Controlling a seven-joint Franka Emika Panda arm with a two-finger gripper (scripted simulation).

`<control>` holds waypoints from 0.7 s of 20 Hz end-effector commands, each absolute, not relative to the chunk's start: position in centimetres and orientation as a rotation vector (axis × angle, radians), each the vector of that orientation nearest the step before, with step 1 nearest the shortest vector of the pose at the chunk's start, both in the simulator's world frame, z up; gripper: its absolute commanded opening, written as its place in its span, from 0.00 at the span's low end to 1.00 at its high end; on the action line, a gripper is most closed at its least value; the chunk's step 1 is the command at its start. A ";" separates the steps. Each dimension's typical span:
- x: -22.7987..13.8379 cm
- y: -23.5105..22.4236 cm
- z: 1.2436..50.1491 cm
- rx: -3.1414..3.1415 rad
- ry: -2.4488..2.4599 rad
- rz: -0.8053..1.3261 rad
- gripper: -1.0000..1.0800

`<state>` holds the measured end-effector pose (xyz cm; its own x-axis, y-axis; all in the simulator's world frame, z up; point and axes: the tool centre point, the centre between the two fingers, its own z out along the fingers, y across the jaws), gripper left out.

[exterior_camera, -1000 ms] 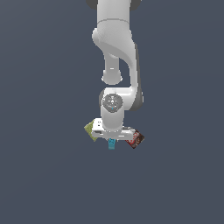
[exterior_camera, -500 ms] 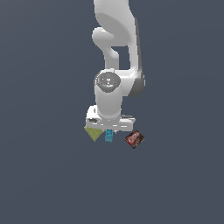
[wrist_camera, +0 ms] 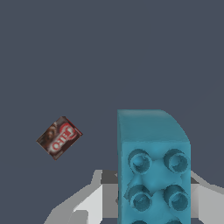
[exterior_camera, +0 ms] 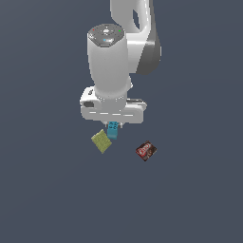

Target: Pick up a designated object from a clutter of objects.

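Flat slate-grey bench (exterior_camera: 42,190) runs to every edge, bare except for 3 small items gathered under the white arm (exterior_camera: 110,61). From where I stand the teal brick (exterior_camera: 113,129) sits tucked right beneath the gripper (exterior_camera: 114,124), just beside the yellow-green square (exterior_camera: 101,141), while the dark red-brown packet (exterior_camera: 146,151) lies apart toward the exterior view's right. In the wrist view the brick (wrist_camera: 153,170) fills the space between the pale fingers (wrist_camera: 89,203), studs facing the camera, the packet (wrist_camera: 59,138) small beyond it. I judge the fingers are closed on the brick across its narrow width, which suits the slimmest of the 3. Whether it has cleared the bench I cannot tell; it seems lifted, judging by how large it looms against the tiny packet.
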<state>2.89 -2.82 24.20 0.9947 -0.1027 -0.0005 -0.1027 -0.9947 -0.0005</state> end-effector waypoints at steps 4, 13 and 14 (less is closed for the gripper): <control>2.5 -3.8 30.4 -3.137 0.161 0.001 0.00; 2.3 -5.1 39.3 -3.137 0.161 0.001 0.00; 2.3 -5.3 40.0 -3.137 0.161 0.001 0.00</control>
